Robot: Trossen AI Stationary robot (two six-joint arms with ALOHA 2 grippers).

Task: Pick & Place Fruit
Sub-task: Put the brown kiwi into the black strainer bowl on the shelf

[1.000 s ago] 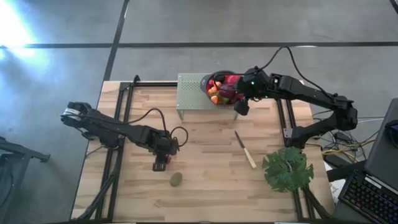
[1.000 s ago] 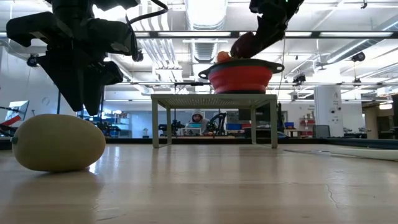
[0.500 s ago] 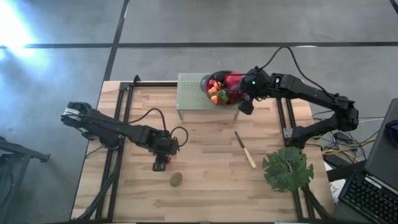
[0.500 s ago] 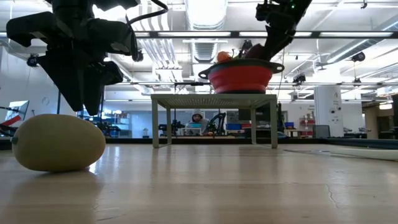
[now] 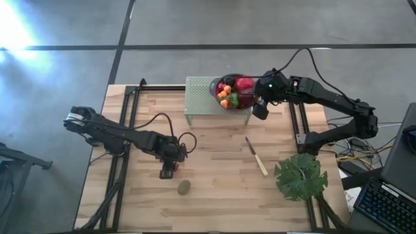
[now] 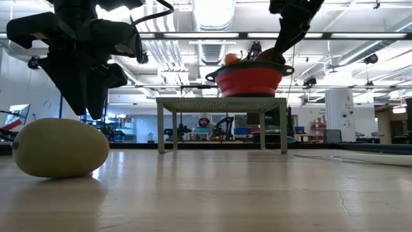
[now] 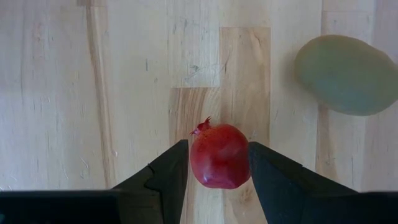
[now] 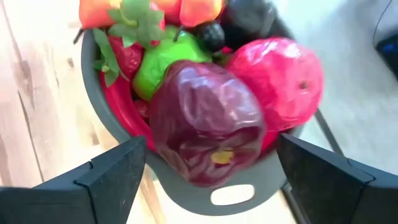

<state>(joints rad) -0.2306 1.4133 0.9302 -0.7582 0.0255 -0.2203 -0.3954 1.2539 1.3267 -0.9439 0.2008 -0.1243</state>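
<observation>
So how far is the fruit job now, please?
Mostly done: the bowl on the small stand is full of fruit, with a dark maroon fruit on top and the right gripper open beside it. In hand: the left gripper holds a red fruit. Left: that one and the kiwi on the table.

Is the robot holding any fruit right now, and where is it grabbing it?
Yes. The left gripper pinches a red fruit by its two sides. The right gripper is open, holding nothing.
</observation>
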